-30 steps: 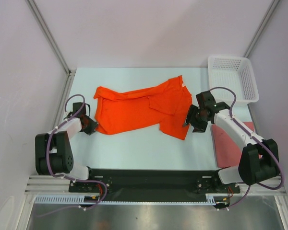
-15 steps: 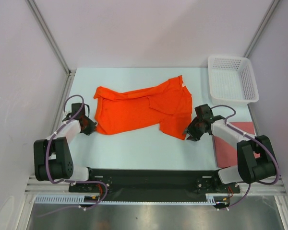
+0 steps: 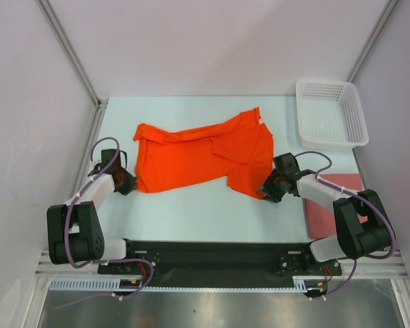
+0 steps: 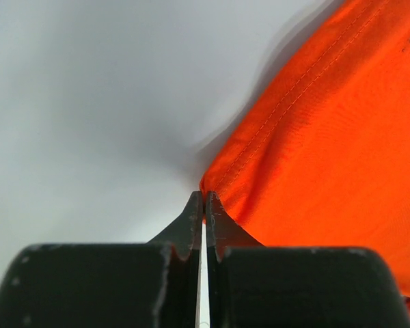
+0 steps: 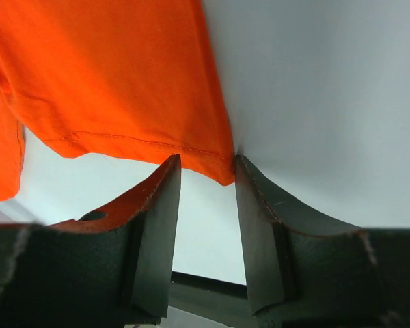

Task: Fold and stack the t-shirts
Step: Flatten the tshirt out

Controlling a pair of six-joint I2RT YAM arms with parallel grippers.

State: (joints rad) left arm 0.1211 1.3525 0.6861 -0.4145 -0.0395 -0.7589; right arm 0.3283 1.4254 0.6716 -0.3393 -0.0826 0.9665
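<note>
The bright orange t-shirt (image 3: 205, 154) lies spread and rumpled across the middle of the table. My left gripper (image 3: 128, 180) sits low at its near left corner. In the left wrist view the jaws (image 4: 204, 198) are shut, with the hemmed corner of the orange cloth (image 4: 314, 137) pinched at their tips. My right gripper (image 3: 268, 190) is at the shirt's near right corner. Its fingers stand apart, and the hem corner (image 5: 222, 171) pokes between the tips (image 5: 206, 160), touching the right finger. The dull brick-red t-shirt (image 3: 322, 217) lies flat at the right edge, partly under the right arm.
A white lattice basket (image 3: 331, 113) stands at the back right corner. Walls and metal posts close in the table on the left, back and right. The arms' black base rail (image 3: 212, 256) runs along the near edge.
The left jaws closed on the shirt's corner. The right gripper dropped and slid left to the shirt's near right corner, and its jaws narrowed.
</note>
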